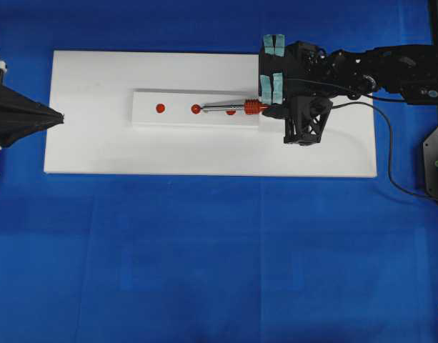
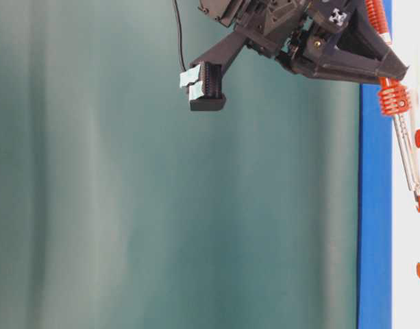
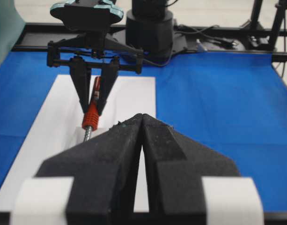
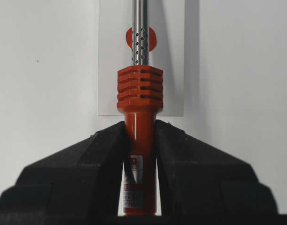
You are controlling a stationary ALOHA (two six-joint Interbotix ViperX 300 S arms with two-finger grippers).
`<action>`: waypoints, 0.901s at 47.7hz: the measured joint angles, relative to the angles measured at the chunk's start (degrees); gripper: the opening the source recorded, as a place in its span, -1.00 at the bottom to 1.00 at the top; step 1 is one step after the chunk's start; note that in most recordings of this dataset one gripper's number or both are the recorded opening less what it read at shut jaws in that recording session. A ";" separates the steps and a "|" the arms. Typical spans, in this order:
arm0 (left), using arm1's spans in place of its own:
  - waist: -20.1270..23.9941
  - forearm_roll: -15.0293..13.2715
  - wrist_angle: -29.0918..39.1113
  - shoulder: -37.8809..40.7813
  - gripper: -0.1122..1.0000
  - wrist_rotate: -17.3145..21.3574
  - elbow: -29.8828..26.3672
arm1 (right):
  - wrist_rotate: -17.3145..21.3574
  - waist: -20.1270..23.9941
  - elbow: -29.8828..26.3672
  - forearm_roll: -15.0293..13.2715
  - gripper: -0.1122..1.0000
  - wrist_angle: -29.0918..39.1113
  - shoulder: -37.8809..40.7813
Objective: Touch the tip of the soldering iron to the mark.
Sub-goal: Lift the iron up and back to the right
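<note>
My right gripper (image 1: 273,108) (image 4: 140,129) is shut on the red-orange handle of the soldering iron (image 1: 236,108) (image 4: 140,93), just behind its ribbed collar. The silver shaft points left along a raised white strip (image 1: 151,118). On the strip lie three red marks. The tip reaches the right edge of the middle mark (image 1: 196,108) (image 2: 419,203). The shaft crosses over the right mark (image 1: 231,112) (image 4: 151,38); the left mark (image 1: 160,108) is bare. My left gripper (image 1: 59,118) (image 3: 142,117) is shut and empty, at the board's left edge, facing the soldering iron (image 3: 91,118).
The strip rests on a white board (image 1: 204,153) on blue cloth. The right wrist camera's black cord (image 1: 389,153) loops off to the right. A black arm base (image 1: 436,161) stands at the right edge.
</note>
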 measured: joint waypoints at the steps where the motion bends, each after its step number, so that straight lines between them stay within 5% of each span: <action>1: 0.09 0.00 0.00 0.00 -0.80 0.00 0.00 | 0.00 0.00 0.00 0.00 -0.69 0.09 -0.09; 21: 0.00 0.00 0.00 0.00 -0.80 0.00 0.00 | 0.00 -1.14 -4.13 -0.53 -0.69 7.29 -5.89; 43: 0.09 0.09 0.00 0.00 -0.80 0.00 0.00 | 1.58 -2.11 -8.88 -5.10 -0.69 14.59 -11.07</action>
